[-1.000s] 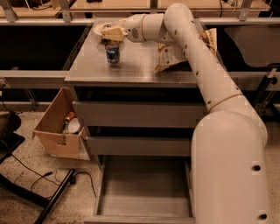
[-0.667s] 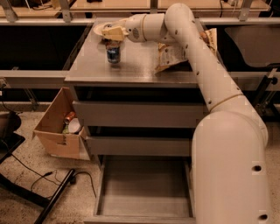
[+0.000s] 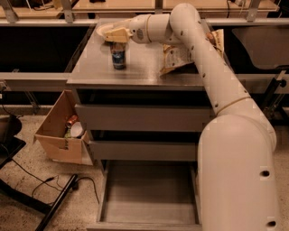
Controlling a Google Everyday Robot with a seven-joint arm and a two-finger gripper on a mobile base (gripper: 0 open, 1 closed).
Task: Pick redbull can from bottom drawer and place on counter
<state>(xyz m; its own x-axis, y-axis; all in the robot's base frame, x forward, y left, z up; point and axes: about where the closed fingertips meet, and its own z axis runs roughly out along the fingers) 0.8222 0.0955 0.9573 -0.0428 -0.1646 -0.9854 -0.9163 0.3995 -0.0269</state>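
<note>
Hidden / unclear:
- Hand [image 3: 118, 38] sits directly over the top of the redbull can [image 3: 118, 56], at the can's 12 o'clock. Whether it touches the can, cannot tell; it is wide open and still opening.
- A pale rounded shape [image 3: 103, 30] lies at the hand's 9 o'clock, partly behind it; cannot tell what it is.
- Crumpled printed packet [image 3: 178, 56] lies at 3 o'clock from the can, well apart from it. The arm [image 3: 203, 67] crosses over the packet's right part and hides it.
- The robot's body [image 3: 239, 171] fills the 4 to 5 o'clock part of the view. It covers the right ends of all three drawers and is cut off at the bottom edge.
- Front edge of the bottom drawer [image 3: 149, 198] is cut off at 6 o'clock.

Task items:
- Redbull can stands upright on the desk [image 3: 135, 74], toward 10 o'clock of the desk's centre. Body dark blue with a lighter band.
- Bottom drawer is pulled out; grey floor bare where visible.

Surface and room:
- Desk is smooth grey, slightly glossy.
- Two upper drawers [image 3: 140, 118] are shut.
- Open cardboard box [image 3: 56, 146] stands on the floor at 8 o'clock, just beside the cabinet. Inside are a reddish can [image 3: 71, 120] and a white object [image 3: 76, 130].
- Speckled floor [image 3: 27, 171] carries a black cable [image 3: 45, 180] and a dark bar [image 3: 56, 205] at 7 o'clock.
- Pale wooden tabletop [image 3: 135, 5] runs along 12 o'clock.
</note>
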